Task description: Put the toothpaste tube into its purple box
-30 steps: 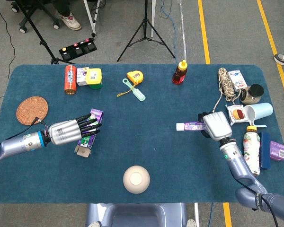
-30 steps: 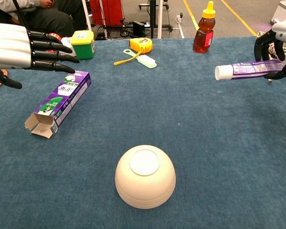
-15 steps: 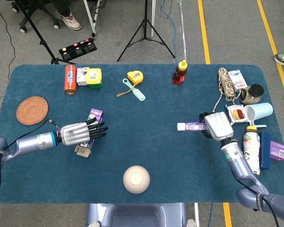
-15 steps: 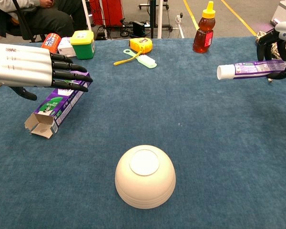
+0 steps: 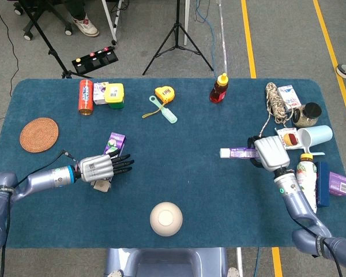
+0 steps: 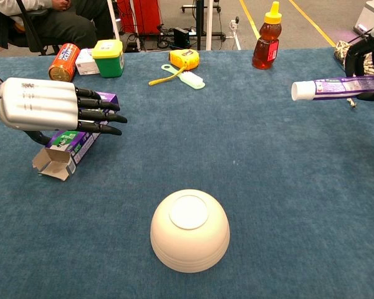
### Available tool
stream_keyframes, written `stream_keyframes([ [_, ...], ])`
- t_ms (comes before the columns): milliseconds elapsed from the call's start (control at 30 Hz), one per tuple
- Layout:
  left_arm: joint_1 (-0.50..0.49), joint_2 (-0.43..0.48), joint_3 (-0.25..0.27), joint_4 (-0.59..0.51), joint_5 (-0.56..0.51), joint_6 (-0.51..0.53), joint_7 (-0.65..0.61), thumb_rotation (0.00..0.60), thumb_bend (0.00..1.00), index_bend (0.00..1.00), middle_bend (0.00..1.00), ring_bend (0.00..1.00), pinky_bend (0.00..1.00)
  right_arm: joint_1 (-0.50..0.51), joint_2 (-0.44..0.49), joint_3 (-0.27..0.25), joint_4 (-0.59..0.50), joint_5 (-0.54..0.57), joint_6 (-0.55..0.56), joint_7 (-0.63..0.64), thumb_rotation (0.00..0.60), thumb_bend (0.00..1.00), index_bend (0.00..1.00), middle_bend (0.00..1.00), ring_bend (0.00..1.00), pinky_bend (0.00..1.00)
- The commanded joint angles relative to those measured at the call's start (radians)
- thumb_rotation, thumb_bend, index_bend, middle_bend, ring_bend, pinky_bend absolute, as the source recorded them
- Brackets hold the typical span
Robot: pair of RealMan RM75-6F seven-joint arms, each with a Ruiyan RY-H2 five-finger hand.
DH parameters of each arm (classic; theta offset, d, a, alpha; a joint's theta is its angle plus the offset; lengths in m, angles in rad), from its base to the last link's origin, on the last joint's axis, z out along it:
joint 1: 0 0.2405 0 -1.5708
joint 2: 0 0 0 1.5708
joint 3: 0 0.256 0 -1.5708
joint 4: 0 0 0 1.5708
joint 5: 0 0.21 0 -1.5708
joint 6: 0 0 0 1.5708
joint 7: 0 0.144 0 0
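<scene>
The right hand [image 5: 270, 153] holds the toothpaste tube [image 6: 336, 88] level above the surface [image 5: 190, 173], cap end pointing inward, ready for insertion. The left hand [image 6: 40, 104], fingers straight and apart, hovers over the purple box [image 6: 67, 147], whose open flap faces the robot.

Bright even light, soft shadows, sharp

The tabletop [image 6: 274, 187] is dark blue. The box [image 6: 71, 144] is purple with green and white, and the toothpaste tube [image 6: 336, 88] is purple with a white cap. The bowl [image 6: 190, 230] is cream.
</scene>
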Motion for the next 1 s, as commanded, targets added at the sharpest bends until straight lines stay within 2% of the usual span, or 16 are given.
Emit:
stream_keyframes([
  [33, 0.001, -0.011, -0.001, -0.013, -0.014, -0.007, -0.005, 0.600, 0.03, 0.00, 0.00, 0.00, 0.20, 0.000, 0.000, 0.000, 0.002, -0.001, 0.001, 0.002, 0.600, 0.52, 0.61, 0.62, 0.59, 0.65],
  [200, -0.003, -0.024, -0.018, -0.047, -0.056, -0.036, -0.018, 0.600, 0.03, 0.00, 0.00, 0.00, 0.21, -0.002, 0.003, 0.001, 0.005, -0.003, 0.006, 0.006, 0.600, 0.52, 0.61, 0.62, 0.59, 0.65],
  [433, -0.001, -0.028, -0.076, -0.145, -0.152, -0.080, -0.068, 0.600, 0.03, 0.00, 0.00, 0.00, 0.21, -0.004, 0.006, 0.002, 0.015, -0.001, 0.003, 0.017, 0.600, 0.52, 0.61, 0.62, 0.59, 0.65],
  [767, -0.026, 0.031, -0.057, -0.154, -0.165, -0.153, -0.008, 0.600, 0.05, 0.00, 0.00, 0.00, 0.21, -0.003, 0.000, 0.002, 0.023, -0.004, -0.001, 0.031, 0.600, 0.52, 0.61, 0.62, 0.59, 0.65],
  [933, -0.039, 0.025, -0.059, -0.145, -0.181, -0.191, -0.001, 0.600, 0.06, 0.00, 0.00, 0.00, 0.21, -0.001, -0.005, 0.001, 0.025, -0.004, -0.002, 0.027, 0.600, 0.52, 0.61, 0.62, 0.59, 0.65],
  [1000, -0.051, 0.012, -0.054, -0.120, -0.171, -0.202, 0.047, 0.600, 0.06, 0.00, 0.00, 0.00, 0.21, 0.000, -0.007, 0.002, 0.025, -0.001, -0.004, 0.024, 0.600, 0.52, 0.62, 0.62, 0.59, 0.65],
])
